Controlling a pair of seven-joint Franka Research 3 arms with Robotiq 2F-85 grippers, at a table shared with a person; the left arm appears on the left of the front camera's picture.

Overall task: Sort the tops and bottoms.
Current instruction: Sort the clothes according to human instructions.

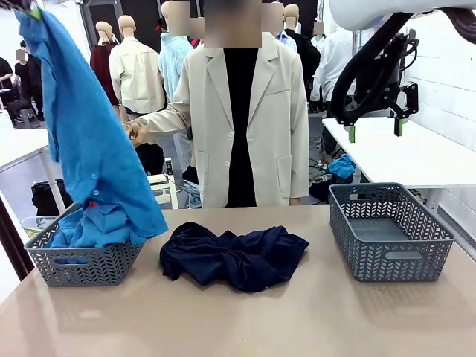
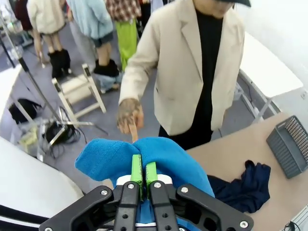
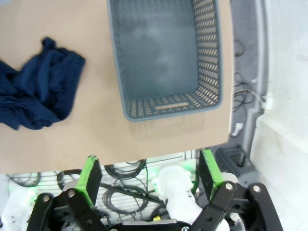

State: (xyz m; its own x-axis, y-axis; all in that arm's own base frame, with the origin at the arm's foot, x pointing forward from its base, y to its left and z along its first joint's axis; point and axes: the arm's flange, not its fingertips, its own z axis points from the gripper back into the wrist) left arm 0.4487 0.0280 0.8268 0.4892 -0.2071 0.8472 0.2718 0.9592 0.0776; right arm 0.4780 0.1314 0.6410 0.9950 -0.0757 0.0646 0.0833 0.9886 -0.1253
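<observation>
The left gripper [image 2: 143, 174] is clamping a blue shirt [image 1: 85, 141] and holding it high above the left basket [image 1: 82, 262], the hem trailing onto more blue shirts [image 1: 93, 225] lying inside. The right gripper [image 1: 375, 131] is hanging with jaws spread wide and nothing between them, above the right basket [image 1: 390, 232]. The dark navy bottoms [image 1: 234, 255] are lying heaped on the table [image 1: 238, 320] between both baskets. The person's hand [image 2: 129, 114] is reaching toward the raised shirt. No legible writing is appearing anywhere.

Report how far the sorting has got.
Done: blue tops lie in the left basket. In hand: the left gripper, shut on another blue shirt, holds it above that basket. Left: the dark bottoms on the table; the right basket holds nothing, and the right gripper hangs open.
</observation>
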